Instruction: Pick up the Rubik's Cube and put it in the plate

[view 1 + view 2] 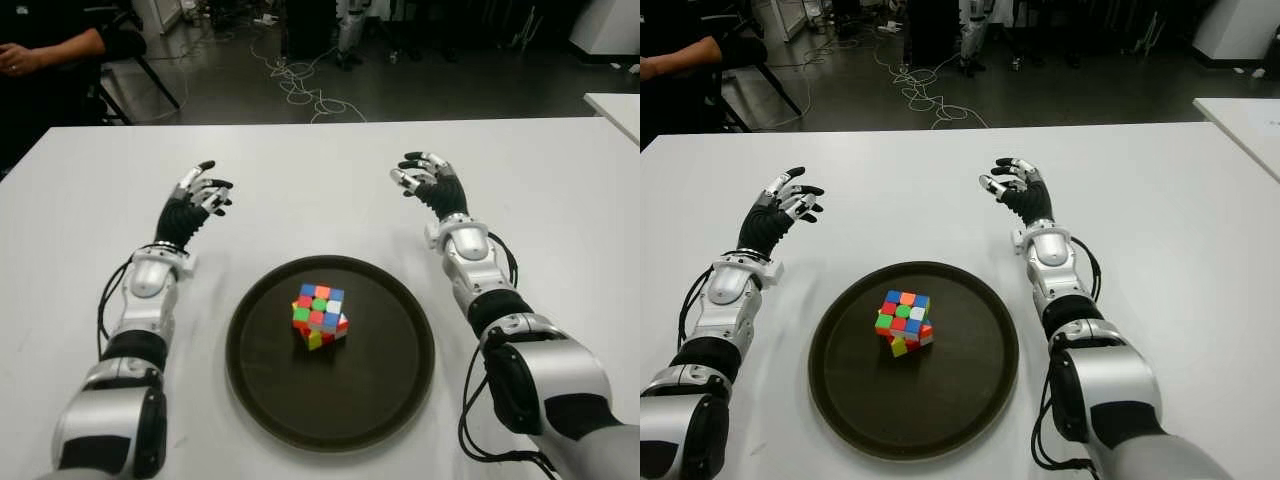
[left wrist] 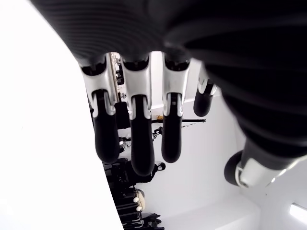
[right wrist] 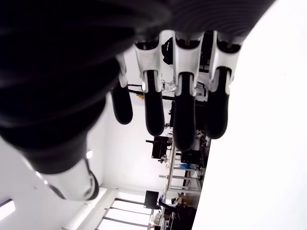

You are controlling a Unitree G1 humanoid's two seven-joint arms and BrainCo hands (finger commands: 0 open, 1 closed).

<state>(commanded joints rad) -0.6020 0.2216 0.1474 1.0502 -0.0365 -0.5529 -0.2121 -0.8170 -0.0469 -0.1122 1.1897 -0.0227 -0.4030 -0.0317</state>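
Observation:
A scrambled Rubik's Cube [image 1: 320, 315] with bright mixed tiles sits tilted a little left of the middle of the round dark brown plate [image 1: 390, 390]. My left hand [image 1: 203, 190] shows beyond and to the left of the plate, fingers [image 2: 136, 143] spread and holding nothing. My right hand [image 1: 424, 177] is beyond and to the right of the plate, its fingers [image 3: 184, 124] also relaxed and empty. Neither hand touches the cube or the plate.
The white table [image 1: 300, 190] stretches far behind the plate. A second white table corner [image 1: 615, 105] shows at the far right. A person's arm [image 1: 45, 50] and a chair are beyond the far left edge; cables [image 1: 300, 85] lie on the floor.

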